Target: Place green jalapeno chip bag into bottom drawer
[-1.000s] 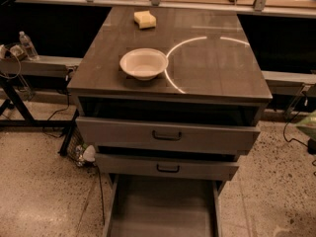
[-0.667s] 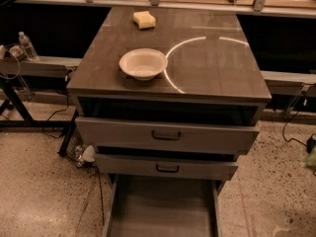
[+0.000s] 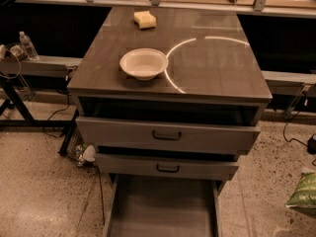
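Observation:
The green jalapeno chip bag (image 3: 303, 193) shows at the right edge of the camera view, low beside the cabinet and over the speckled floor. I cannot tell whether it lies on the floor or is held. The bottom drawer (image 3: 163, 212) is pulled out at the foot of the cabinet, and its flat grey floor is bare. The gripper is not in view.
The top drawer (image 3: 166, 135) and the middle drawer (image 3: 167, 168) stand slightly out, with dark handles. A white bowl (image 3: 143, 63) and a yellow sponge (image 3: 144, 19) sit on the cabinet top. A water bottle (image 3: 28, 44), a stand and cables are at the left.
The green bag has come lower and further into view at the right edge. The cabinet, bowl and sponge have not moved.

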Motion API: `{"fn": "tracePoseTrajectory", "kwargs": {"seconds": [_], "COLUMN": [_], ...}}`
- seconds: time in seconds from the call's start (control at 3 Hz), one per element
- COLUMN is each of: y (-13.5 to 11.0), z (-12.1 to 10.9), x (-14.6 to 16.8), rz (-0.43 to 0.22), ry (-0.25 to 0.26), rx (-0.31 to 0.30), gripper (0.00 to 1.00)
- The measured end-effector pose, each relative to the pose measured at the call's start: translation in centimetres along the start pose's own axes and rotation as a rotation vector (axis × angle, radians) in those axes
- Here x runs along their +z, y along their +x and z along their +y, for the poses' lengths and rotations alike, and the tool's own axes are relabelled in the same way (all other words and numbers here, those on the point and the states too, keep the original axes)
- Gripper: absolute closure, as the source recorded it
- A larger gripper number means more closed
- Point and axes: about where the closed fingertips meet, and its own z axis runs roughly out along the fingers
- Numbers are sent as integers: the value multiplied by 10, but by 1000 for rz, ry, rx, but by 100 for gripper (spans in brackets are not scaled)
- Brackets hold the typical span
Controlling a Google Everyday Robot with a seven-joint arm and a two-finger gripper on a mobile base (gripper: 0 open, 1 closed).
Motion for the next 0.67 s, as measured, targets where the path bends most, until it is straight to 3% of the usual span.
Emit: {"fn": "tracePoseTrajectory", "kwargs": {"seconds": [0.33,0.67], "y": [-3,0], "z": [-2,13], "x": [5,38], "rz": [-4,-49], "ry": [0,4], "rx": [-22,-48], "gripper": [100,100]}}
